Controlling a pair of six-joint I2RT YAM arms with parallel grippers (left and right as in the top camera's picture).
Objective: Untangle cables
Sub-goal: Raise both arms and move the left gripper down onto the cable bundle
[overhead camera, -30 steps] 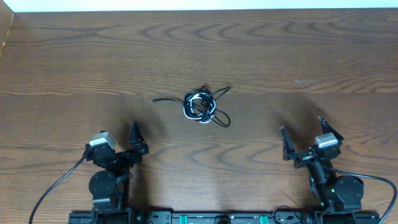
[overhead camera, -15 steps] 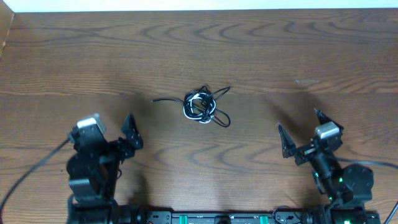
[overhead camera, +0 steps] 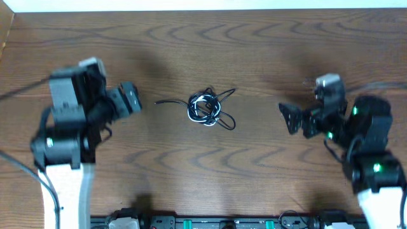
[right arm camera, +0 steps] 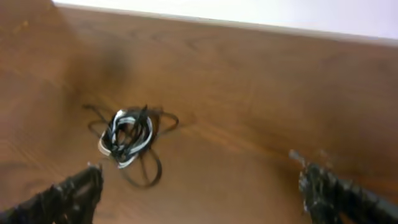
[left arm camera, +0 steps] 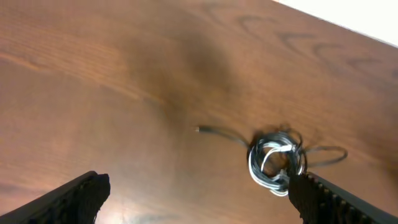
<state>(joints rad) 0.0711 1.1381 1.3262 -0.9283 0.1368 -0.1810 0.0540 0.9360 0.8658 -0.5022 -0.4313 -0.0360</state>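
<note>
The cables (overhead camera: 205, 109) lie in one small knot of black and white cords at the middle of the wooden table, with a loose black end (overhead camera: 164, 102) trailing left. My left gripper (overhead camera: 129, 100) is open to the left of the knot, apart from it. To the right of the knot my right gripper (overhead camera: 287, 119) is also open and apart from it. The left wrist view has the cables (left arm camera: 275, 158) ahead and to the right, just beyond the right finger of the left gripper (left arm camera: 198, 182). In the right wrist view the cables (right arm camera: 127, 137) lie ahead and left of the right gripper (right arm camera: 200, 173). Neither gripper holds anything.
The brown wooden table (overhead camera: 267, 51) runs back to a white strip (overhead camera: 203, 5) along its far edge. A black rail (overhead camera: 210, 222) with the arm bases runs along the near edge. A thick black arm wire (overhead camera: 16, 168) hangs at the left.
Both arms have swung forward from the near edge and now flank the knot at its own depth. Both grippers stayed open. The cables have not moved.
</note>
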